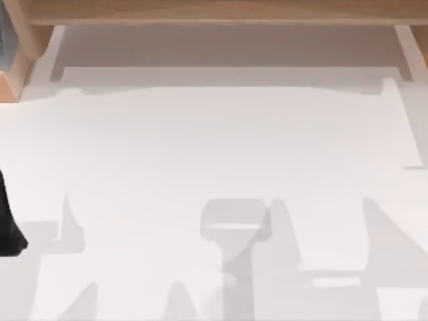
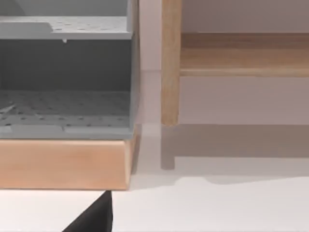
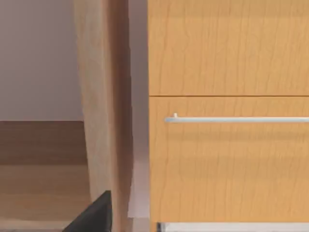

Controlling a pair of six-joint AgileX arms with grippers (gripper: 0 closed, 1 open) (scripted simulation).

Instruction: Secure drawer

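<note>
A light wooden drawer front (image 3: 227, 164) with a slim silver bar handle (image 3: 236, 119) faces the right wrist camera at close range. A second wooden panel (image 3: 227, 43) sits directly above it across a thin seam. I cannot tell how far out the drawer stands. A dark corner of my right gripper (image 3: 94, 215) shows low in that view, apart from the handle. A similar dark corner of my left gripper (image 2: 94, 217) shows in the left wrist view, above the white table (image 2: 217, 208). A dark piece of the left arm (image 1: 8, 227) sits at the top view's left edge.
A grey perforated open compartment (image 2: 67, 106) rests on a wooden slab (image 2: 63, 164) close to the left gripper. A wooden leg (image 2: 170, 63) and a low shelf (image 2: 241, 58) stand beside it. A wooden frame (image 1: 214, 12) runs along the white table's (image 1: 214, 167) far edge.
</note>
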